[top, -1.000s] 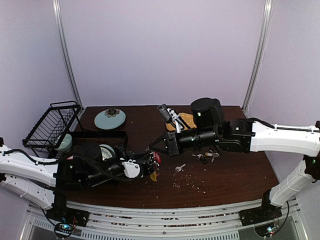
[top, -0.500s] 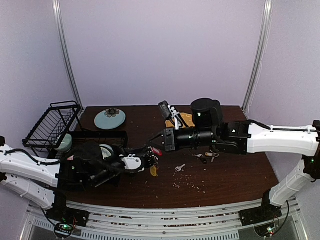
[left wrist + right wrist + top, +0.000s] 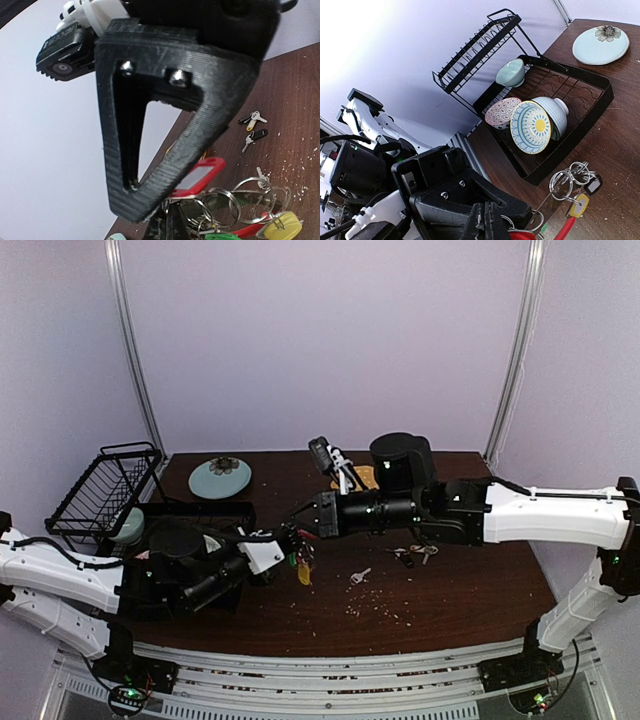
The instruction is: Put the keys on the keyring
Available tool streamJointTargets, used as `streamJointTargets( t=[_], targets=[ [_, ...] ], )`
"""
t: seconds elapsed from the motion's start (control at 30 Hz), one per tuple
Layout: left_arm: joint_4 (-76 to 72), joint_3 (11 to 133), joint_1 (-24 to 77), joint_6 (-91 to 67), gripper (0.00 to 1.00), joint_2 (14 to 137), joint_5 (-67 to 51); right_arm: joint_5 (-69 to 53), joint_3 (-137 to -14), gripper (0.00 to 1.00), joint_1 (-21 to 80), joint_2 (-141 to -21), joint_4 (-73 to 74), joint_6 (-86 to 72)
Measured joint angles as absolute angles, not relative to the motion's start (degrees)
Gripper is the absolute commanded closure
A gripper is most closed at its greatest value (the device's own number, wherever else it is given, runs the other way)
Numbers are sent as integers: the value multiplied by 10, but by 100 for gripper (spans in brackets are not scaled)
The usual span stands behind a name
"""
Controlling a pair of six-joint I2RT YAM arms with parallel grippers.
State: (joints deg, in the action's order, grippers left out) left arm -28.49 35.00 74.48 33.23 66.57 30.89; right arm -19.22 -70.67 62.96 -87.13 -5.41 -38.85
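Left gripper: I am seeing the left gripper (image 3: pixel 283 543) with its jaws pressed together at the top of the keyring (image 3: pixel 300 562). I am judging that it is pinching the loops, so the bunch appears to be hanging rather than lying flat on the table (image 3: pixel 470 590).
Right gripper: the right gripper (image 3: pixel 304 525) is reaching across, nose to nose with the left one, and its jaws are closed too. Its wrist view is showing the red curved section (image 3: pixel 560 229) right at its fingertips, but I am not able to tell whether it is gripping that or only touching it.
Keyring: it is sitting between the two tool tips, left of the table's middle. Its silver loops are fanning out, with a red tag (image 3: pixel 202 174) and a yellow tag (image 3: pixel 282 226) dangling.
Keys: a small cluster of keys (image 3: pixel 413 553) is lying loose under the right forearm, well apart from the ring. A single key (image 3: pixel 360 575) is lying nearer to it. I am seeing none in either tool.
Why held so: I am guessing one tool is steadying the ring while the other is working an opening.
Next: I am expecting the right arm to need a loose key, which means letting go here first.
Risk: the dangling tags are crowding the loops and could be blocking the threading point.
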Motion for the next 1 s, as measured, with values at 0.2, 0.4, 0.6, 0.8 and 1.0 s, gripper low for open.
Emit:
streamJointTargets(
  t=[0.2, 0.4, 0.6, 0.8, 1.0],
  targets=[
    [-321, 346, 743, 324, 100, 662, 309, -192, -726, 91, 642, -874, -50, -371],
    [-350, 340, 731, 324, 100, 659, 315, -223, -729, 85, 670, -874, -45, -361],
    [-378, 334, 728, 324, 100, 650, 321, -239, -729, 82, 674, -874, -43, -352],
    [-407, 333, 728, 327, 100, 641, 321, -285, -719, 73, 674, -860, -66, -340],
    [-417, 322, 728, 343, 100, 632, 316, -351, -702, 66, 668, -780, -100, -306]
  ],
)
